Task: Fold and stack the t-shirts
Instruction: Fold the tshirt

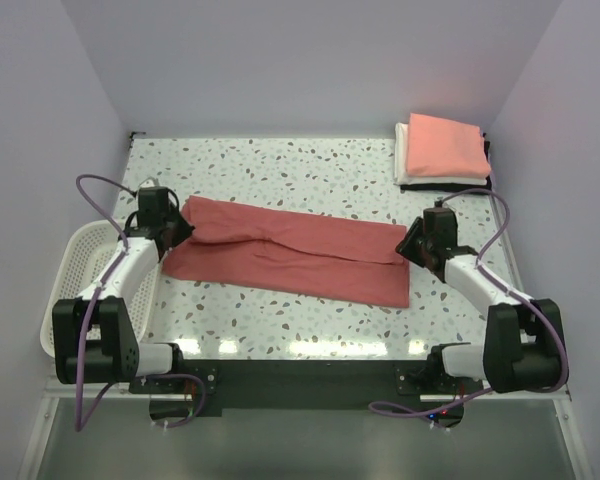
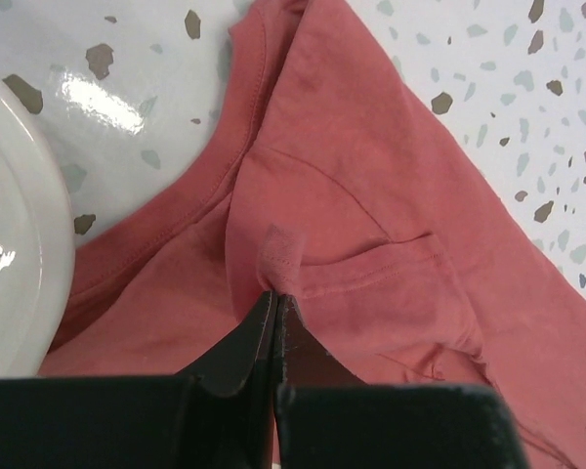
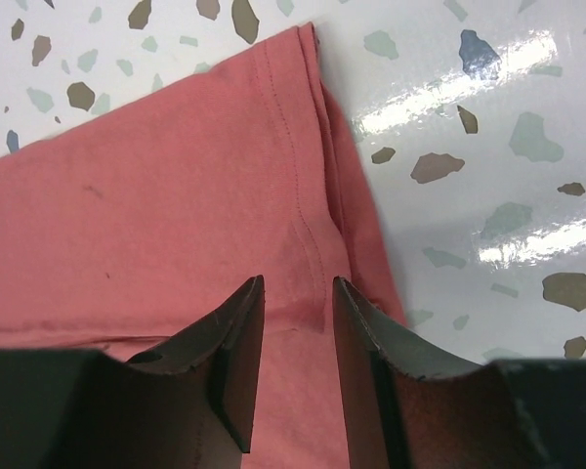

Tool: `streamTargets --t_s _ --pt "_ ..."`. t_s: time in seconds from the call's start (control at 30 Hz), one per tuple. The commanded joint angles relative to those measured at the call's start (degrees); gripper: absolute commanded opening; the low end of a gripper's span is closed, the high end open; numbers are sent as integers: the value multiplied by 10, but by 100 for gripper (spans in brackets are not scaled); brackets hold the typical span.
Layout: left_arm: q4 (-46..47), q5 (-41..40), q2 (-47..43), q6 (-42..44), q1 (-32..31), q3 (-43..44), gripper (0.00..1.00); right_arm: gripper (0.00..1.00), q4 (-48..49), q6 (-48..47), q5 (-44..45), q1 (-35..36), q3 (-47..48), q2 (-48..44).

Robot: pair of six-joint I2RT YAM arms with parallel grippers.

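Note:
The brick-red t-shirt (image 1: pixel 295 255) lies folded lengthwise across the middle of the table. My left gripper (image 1: pixel 177 232) is at its left end, shut on a pinch of the cloth near the sleeve seam (image 2: pixel 277 262). My right gripper (image 1: pixel 413 245) is at the shirt's right end, open, its fingers (image 3: pixel 236 332) above the cloth (image 3: pixel 303 215) with nothing between them yet. A stack of folded t-shirts (image 1: pixel 442 150) sits at the back right, salmon-pink on top, white below, black at the bottom.
A white plastic mesh basket (image 1: pixel 80 290) stands at the left edge beside my left arm; its rim (image 2: pixel 15 244) shows in the left wrist view. Purple walls enclose the table on three sides.

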Motion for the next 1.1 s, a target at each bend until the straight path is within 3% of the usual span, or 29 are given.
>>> streamTargets --t_s 0.0,0.27,0.77,1.07 --pt "28 16 -7 -12 6 -12 0 38 7 2 0 4 19 -19" --pt "36 27 -15 -17 6 -47 0 36 1 10 14 54 44 15" --pt "50 51 -10 -20 6 -62 0 38 -67 23 86 57 35 16" --pt "55 57 -7 -19 6 -62 0 38 -51 26 89 56 29 46"
